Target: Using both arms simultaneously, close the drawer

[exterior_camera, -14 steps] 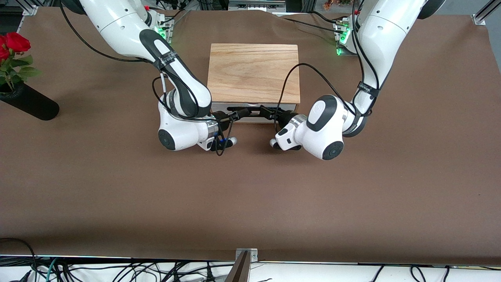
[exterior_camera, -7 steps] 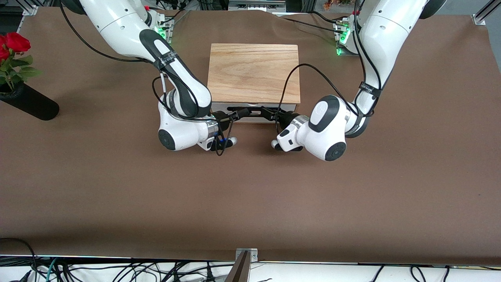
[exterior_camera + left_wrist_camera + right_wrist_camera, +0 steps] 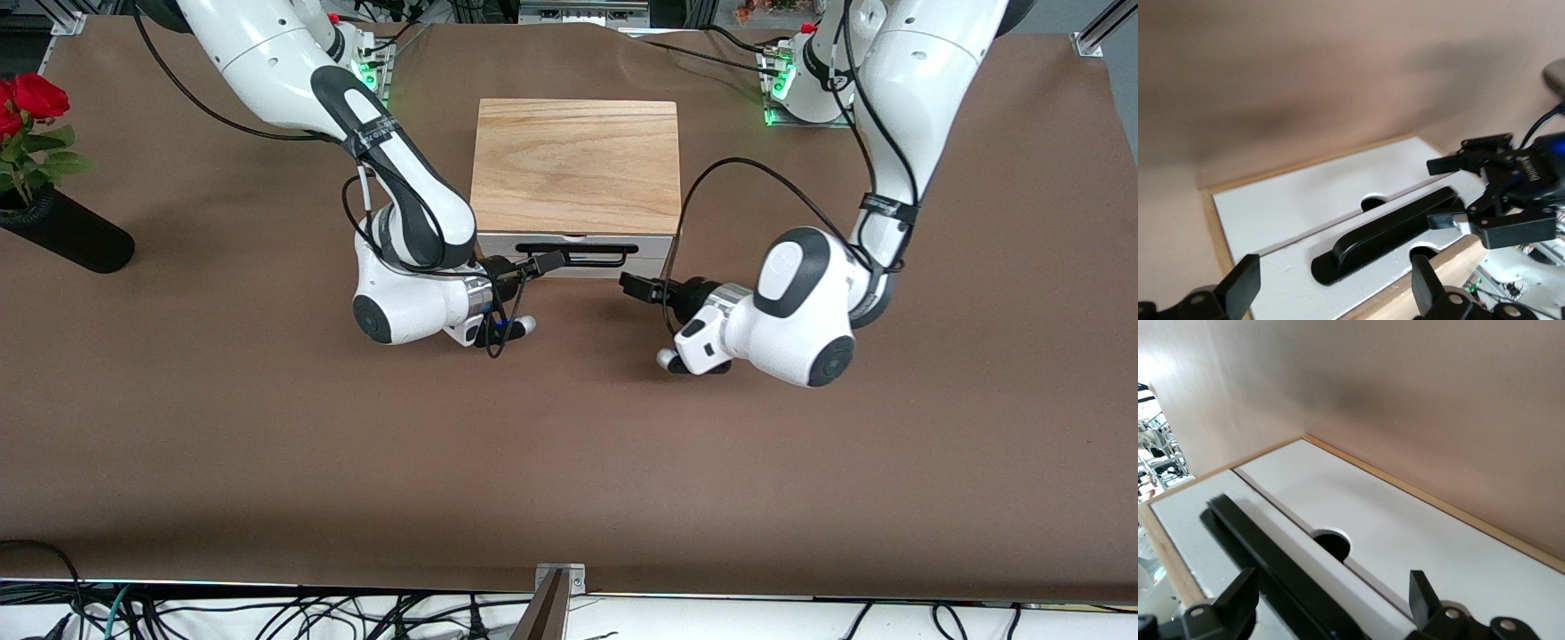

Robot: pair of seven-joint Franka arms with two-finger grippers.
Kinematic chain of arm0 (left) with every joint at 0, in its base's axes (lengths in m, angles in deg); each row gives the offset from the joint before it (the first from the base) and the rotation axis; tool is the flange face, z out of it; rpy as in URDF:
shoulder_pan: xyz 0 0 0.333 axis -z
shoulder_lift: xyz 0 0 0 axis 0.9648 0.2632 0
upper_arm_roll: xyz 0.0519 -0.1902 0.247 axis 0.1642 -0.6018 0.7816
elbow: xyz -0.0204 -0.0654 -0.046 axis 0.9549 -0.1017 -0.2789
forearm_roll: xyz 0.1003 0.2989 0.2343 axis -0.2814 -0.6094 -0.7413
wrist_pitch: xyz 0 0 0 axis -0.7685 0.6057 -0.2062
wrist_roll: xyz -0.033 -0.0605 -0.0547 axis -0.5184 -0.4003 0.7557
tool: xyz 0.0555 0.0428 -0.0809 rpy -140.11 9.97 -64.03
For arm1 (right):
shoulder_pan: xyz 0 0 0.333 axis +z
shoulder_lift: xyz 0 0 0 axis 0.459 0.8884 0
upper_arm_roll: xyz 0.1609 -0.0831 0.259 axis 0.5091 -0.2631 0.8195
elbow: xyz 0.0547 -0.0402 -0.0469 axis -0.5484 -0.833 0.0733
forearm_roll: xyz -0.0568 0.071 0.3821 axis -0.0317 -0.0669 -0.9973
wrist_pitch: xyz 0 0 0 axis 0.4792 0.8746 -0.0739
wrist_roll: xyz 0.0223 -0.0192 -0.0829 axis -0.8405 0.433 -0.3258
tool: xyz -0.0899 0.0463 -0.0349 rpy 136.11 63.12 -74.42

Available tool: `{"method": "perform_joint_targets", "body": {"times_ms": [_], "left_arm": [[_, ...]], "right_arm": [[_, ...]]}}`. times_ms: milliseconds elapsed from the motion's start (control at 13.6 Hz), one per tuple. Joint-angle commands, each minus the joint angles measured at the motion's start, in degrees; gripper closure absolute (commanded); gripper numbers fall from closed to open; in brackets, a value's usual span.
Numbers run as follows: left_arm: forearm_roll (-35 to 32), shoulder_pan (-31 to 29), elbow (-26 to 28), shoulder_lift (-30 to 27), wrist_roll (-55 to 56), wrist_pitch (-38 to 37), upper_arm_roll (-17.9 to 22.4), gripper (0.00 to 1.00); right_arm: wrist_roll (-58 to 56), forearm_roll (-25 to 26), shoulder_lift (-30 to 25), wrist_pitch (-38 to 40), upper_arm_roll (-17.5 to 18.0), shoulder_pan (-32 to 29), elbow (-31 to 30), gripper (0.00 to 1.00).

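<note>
Against the front of the oak box [image 3: 576, 164], the drawer [image 3: 573, 250] sits pushed in, its white panel looking flush with the casing and the black handle [image 3: 573, 256] running across it. Right gripper [image 3: 549, 263] is at the handle, toward the right arm's end of the box front; its wrist view shows both fingers [image 3: 1238, 600] spread apart with the handle bar between them, holding nothing. Left gripper [image 3: 633, 286] is off the panel, high over the table just in front of the box toward the left arm's end; fingers [image 3: 1238, 287] open wide, empty, handle in view well clear of them. Task looks essentially done (drawer seems shut, though a thin gap can't be ruled out from these views). Risks from here, as a judgement: the right gripper straddles the bar, so pulling away at an angle could hook the handle and drag the drawer back out; any extra shove could slide the whole box over the brown table cover [image 3: 569, 444]. Rose vase [image 3: 62, 229] is well apart from the box, not a factor.
</note>
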Motion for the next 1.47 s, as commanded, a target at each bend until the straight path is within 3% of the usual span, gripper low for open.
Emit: {"method": "perform_joint_targets", "body": {"times_ms": [0, 295, 737, 1032, 1179, 1253, 1400], "left_arm": [[-2.24, -3.49, -2.36, -0.94, -0.91, -1.33, -0.16, 0.0], [-10.13, -5.44, -2.62, -2.78, -0.92, -1.16, 0.02, 0.0], [-34.83, -5.53, -4.74, -10.95, -0.83, -1.16, -0.07, 0.0], [-37.57, -6.32, -3.78, -18.41, -0.39, -1.07, 1.5, 0.0], [-37.84, -7.02, 0.95, -24.38, -0.39, -1.16, 2.03, 0.0], [-37.93, -7.11, 2.63, -26.85, -0.3, -1.24, 2.21, 0.0], [-39.33, -8.33, 3.96, -29.14, -0.13, -1.42, 2.21, 0.0]], "right_arm": [[0.77, -0.05, -0.54, 0.07, -0.17, -0.5, 2.55, 0.0], [0.42, 0.83, -0.81, -1.6, -2.62, -2.26, 6.94, 0.0], [-0.29, 3.54, -0.81, -1.77, -10.19, -2.53, 13.19, 0.0], [-0.38, 16.45, -0.98, -2.47, -13.08, -2.35, 15.57, 0.0], [-1.51, 18.5, -1.34, -3.52, -15.72, -1.83, 16.8, 0.0], [-4.65, 19.2, -1.95, -5.01, -19.47, -0.87, 16.54, 0.0], [-11.16, 19.47, -4.92, -5.02, -22.05, -1.64, 14.44, 0.0]]}}
